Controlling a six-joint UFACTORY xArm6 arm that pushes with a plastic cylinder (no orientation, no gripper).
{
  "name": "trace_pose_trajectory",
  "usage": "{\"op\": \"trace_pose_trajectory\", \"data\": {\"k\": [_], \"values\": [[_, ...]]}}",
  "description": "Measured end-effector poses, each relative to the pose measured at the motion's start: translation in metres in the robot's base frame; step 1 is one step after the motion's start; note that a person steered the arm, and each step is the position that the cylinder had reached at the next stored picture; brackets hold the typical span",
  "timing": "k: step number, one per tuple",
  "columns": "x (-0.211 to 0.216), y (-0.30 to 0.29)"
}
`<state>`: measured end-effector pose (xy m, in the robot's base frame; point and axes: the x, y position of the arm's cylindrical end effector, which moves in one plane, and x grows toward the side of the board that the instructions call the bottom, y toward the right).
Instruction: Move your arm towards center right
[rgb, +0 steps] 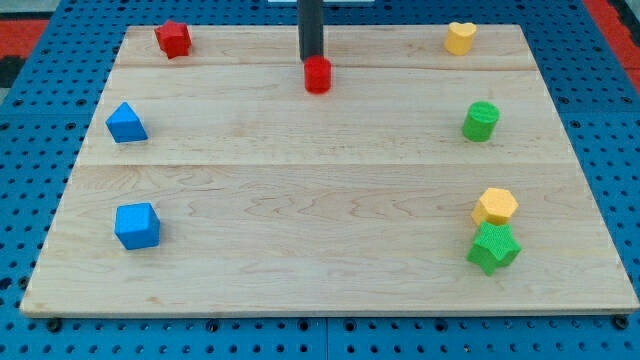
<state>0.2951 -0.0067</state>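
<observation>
My dark rod comes down from the view's top centre, and my tip (312, 58) rests on the wooden board (320, 200) just behind a small red cylinder (318, 76), touching or nearly touching it. At the view's right, a green cylinder (480, 121) stands at mid height, far to the right of my tip. A yellow heart-shaped block (460, 38) sits at the top right. A yellow hexagon (495, 206) and a green star-like block (494, 248) sit together at the lower right.
A red block (173, 39) sits at the top left. A blue triangular block (126, 123) is at the left, and a blue cube (137, 225) is at the lower left. Blue pegboard (40, 150) surrounds the board.
</observation>
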Motion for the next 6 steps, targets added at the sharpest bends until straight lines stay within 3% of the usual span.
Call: {"op": "trace_pose_trajectory", "data": {"k": [1, 2, 3, 4, 5, 6], "values": [[0.088, 0.002], [0.135, 0.074], [0.15, 0.173], [0.149, 0.241], [0.091, 0.236], [0.047, 0.159]]}}
